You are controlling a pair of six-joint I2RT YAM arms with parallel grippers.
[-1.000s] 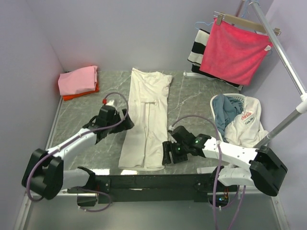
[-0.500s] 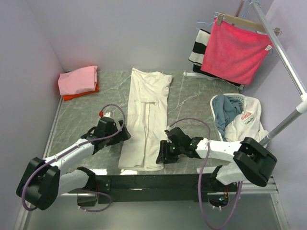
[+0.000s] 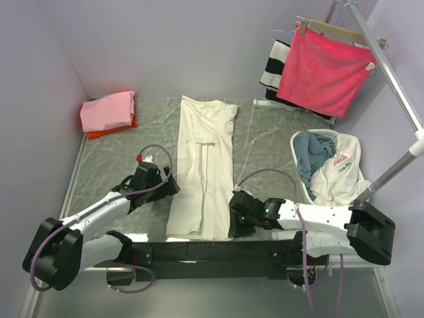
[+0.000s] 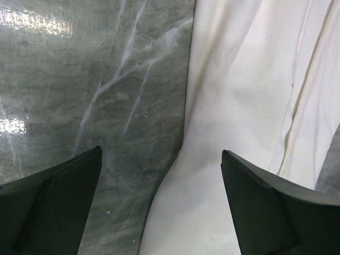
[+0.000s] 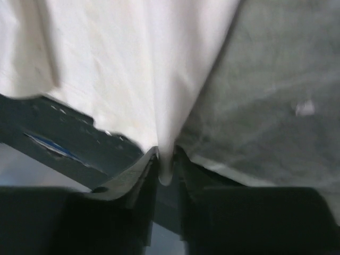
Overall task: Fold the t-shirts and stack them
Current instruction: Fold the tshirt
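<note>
The cream t-shirt [image 3: 204, 165] lies as a long folded strip down the middle of the marble table [image 3: 112, 169]. My left gripper [image 3: 170, 187] is open at the strip's left edge, low over it; the left wrist view shows the cream t-shirt [image 4: 249, 106] between the spread fingers [image 4: 265, 207]. My right gripper [image 3: 233, 224] is shut on the cream t-shirt's near right corner at the table's front edge; the right wrist view shows the cloth [image 5: 138, 69] pinched between the fingers [image 5: 135, 178]. The pink t-shirt [image 3: 107, 110] lies folded on the orange-red t-shirt [image 3: 99, 133] at the back left.
A white laundry basket [image 3: 329, 165] with blue and white clothes stands at the right. A bright red cloth [image 3: 323, 71] on a wooden hanger and a striped cloth [image 3: 273, 66] hang on a metal rack [image 3: 391, 73] at the back right. Purple walls close in left and back.
My right gripper has moved toward the near edge and closed on the shirt's near right corner. My left gripper has drawn back slightly along the shirt's left edge.
</note>
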